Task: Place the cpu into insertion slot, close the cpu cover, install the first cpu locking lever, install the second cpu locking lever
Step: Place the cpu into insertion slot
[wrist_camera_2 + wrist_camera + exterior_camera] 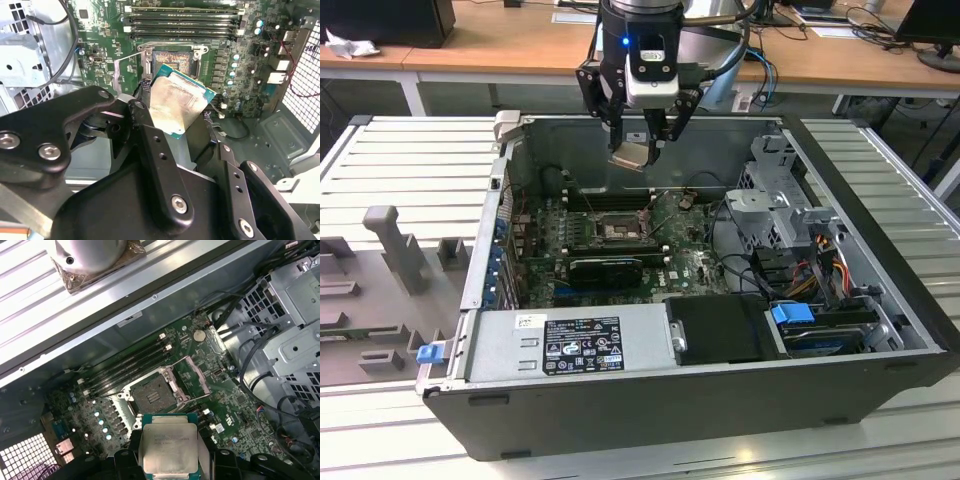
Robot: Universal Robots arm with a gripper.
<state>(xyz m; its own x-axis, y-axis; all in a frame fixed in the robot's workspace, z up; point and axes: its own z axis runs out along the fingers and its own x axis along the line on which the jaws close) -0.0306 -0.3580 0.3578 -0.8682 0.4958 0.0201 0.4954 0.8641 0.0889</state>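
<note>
Cpu [631, 155] not yet seated
We clamp the cpu in our gripper [640, 148]; the insertion slot [617, 228], at its six o'clock in the exterior view, lies empty, cpu cover [179, 386] raised.

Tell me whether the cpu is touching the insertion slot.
Apart. The exterior view shows the cpu held in the gripper well above the insertion slot, with a clear gap between them.

Both wrist views downward — shared insertion slot [172, 62] [152, 395]
</note>
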